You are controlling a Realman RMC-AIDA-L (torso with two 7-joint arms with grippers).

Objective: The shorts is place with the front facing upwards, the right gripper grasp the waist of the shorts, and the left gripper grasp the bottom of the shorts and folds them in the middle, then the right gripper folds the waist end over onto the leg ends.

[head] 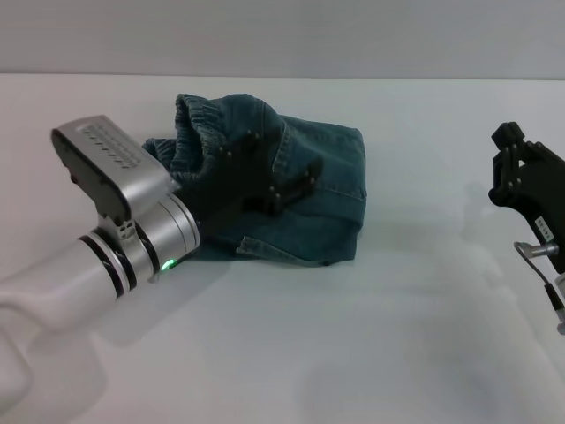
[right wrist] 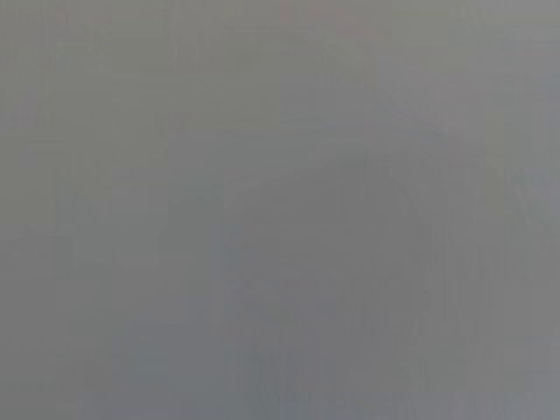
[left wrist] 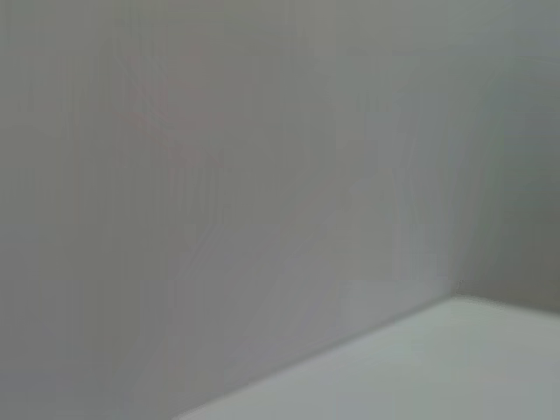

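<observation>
The shorts [head: 327, 190] lie folded into a compact blue-green denim bundle at the middle of the white table [head: 353, 336]. The ruched waist [head: 201, 124] stands bunched up at the bundle's far left. The leg ends are hidden in the folds. My left gripper [head: 294, 185] reaches in from the lower left and hovers low over the bundle. Its black fingers stand apart with no cloth visibly pinched between them. My right gripper [head: 501, 165] hangs at the right edge, well clear of the shorts, shut and holding nothing. Neither wrist view shows the shorts or any fingers.
The table's far edge meets a pale wall [head: 282, 35] behind the shorts. The left wrist view shows only that wall and a corner of the table [left wrist: 455, 367]. The right wrist view is plain grey.
</observation>
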